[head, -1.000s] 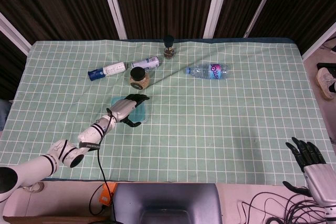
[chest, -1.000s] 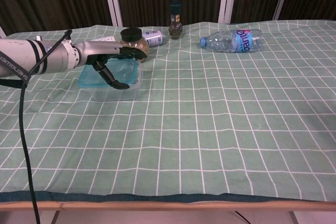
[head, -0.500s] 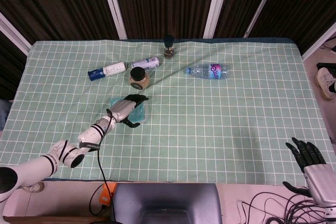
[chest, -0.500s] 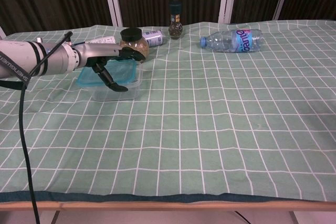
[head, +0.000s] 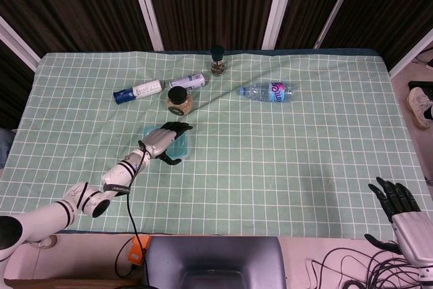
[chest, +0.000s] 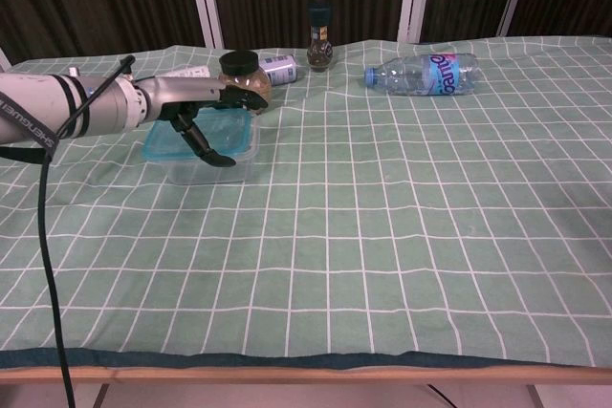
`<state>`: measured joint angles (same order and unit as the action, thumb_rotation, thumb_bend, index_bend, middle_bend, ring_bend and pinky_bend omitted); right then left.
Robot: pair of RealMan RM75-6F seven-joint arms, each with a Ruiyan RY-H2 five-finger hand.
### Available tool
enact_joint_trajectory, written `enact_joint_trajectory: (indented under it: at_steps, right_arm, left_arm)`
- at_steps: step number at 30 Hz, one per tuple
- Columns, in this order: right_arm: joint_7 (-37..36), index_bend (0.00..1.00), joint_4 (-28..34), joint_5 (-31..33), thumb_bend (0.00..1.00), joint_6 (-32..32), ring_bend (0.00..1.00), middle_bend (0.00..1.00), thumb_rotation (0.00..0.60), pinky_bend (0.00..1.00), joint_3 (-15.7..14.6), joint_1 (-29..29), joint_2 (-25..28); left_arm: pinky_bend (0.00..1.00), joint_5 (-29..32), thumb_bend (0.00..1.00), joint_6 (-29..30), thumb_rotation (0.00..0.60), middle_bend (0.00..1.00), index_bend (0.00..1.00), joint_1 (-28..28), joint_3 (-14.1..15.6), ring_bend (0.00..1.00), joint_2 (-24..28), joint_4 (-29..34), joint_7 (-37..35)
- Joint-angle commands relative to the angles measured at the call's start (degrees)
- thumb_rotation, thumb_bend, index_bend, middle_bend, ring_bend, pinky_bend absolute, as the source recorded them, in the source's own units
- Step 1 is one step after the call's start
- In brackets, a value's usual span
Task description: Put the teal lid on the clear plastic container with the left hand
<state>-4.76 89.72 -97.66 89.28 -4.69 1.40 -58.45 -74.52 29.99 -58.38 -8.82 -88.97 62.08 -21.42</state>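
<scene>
Left hand: the left hand lies over the flat rectangular teal plastic lid, dark fingers stretched across its top and the thumb curled below its front rim, holding the lid.
Lid position: the teal lid sits on top of the clear rectangular plastic container, apparently a little askew rather than pressed home; whether any edge has snapped down cannot be told.
Place on table: lid and container stand in the left half of the green checked table, about midway between the far and near edges.
Handling, judged: the lid looks light, thin and slightly flexible, with a smooth, slippery face; it should be held by its rim and pressed down near the corners. The container is light too and could slide on the cloth under a sideways push.
Neighbours: a round glass jar with a black cap stands just beyond the container, toward the far edge.
Right hand: the right hand hangs off the table's near right corner, fingers apart, holding nothing.
</scene>
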Motion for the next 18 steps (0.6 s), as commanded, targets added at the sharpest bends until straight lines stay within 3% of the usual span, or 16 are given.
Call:
enact_joint_trajectory:
  at_steps: [1, 13, 18]
  right_arm:
    - [0.02, 0.0, -0.01, -0.02, 0.22, -0.02, 0.0, 0.0, 0.6, 0.0, -0.01, -0.01, 0.02]
    - [-0.52, 0.0, -0.23, -0.52, 0.22, 0.57, 0.0, 0.0, 0.6, 0.0, -0.14, 0.16, 0.14]
    - [-0.5, 0.0, -0.29, -0.71, 0.22, 0.23, 0.0, 0.0, 0.6, 0.0, -0.26, -0.02, 0.16]
  left_arm:
    - [0.0, 0.17, 0.25, 0.38, 0.6, 0.0, 0.0, 0.09, -0.19, 0.0, 0.19, 0.44, 0.51]
    - [0.0, 1.34, 0.25, 1.34, 0.6, 0.0, 0.0, 0.33, -0.51, 0.0, 0.91, 3.17, 3.96]
    - [0.0, 1.02, 0.25, 4.91, 0.6, 0.0, 0.0, 1.12, -1.11, 0.0, 2.85, 7.24, 6.88]
